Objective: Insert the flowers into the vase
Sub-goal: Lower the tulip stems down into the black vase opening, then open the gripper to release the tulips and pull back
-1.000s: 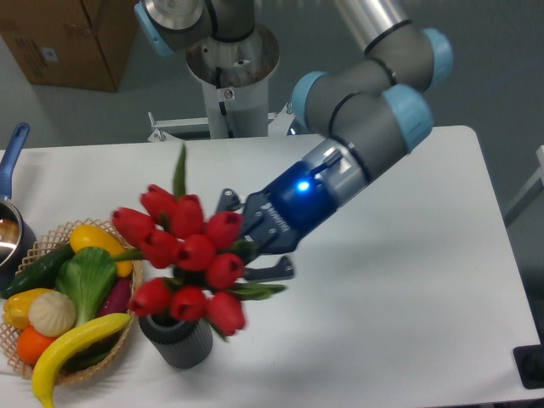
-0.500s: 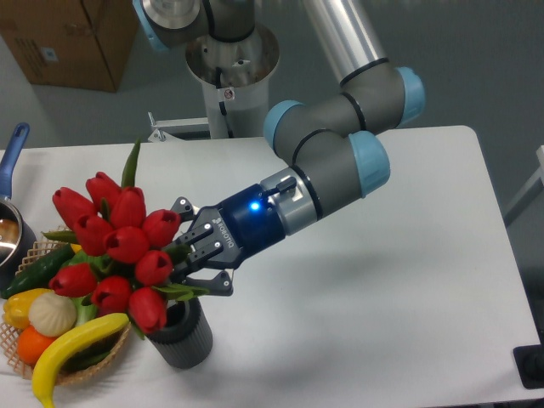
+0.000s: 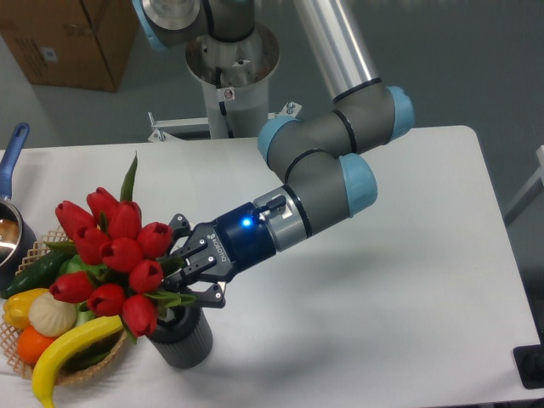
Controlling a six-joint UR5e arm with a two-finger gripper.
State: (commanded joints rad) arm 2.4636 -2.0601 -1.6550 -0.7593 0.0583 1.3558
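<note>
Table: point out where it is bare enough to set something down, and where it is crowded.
Bare: the table's right half, from the arm out to the right edge, and the back strip between the flowers and the robot base. Crowded: the front-left corner, where the vase, the wicker basket of toy vegetables, the hand gripping the stems and the pan sit close together.

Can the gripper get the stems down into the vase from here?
Probably yes. The gripper holds the flowers right above the vase, whose mouth looks unblocked, though the bunch leans toward the basket.
</note>
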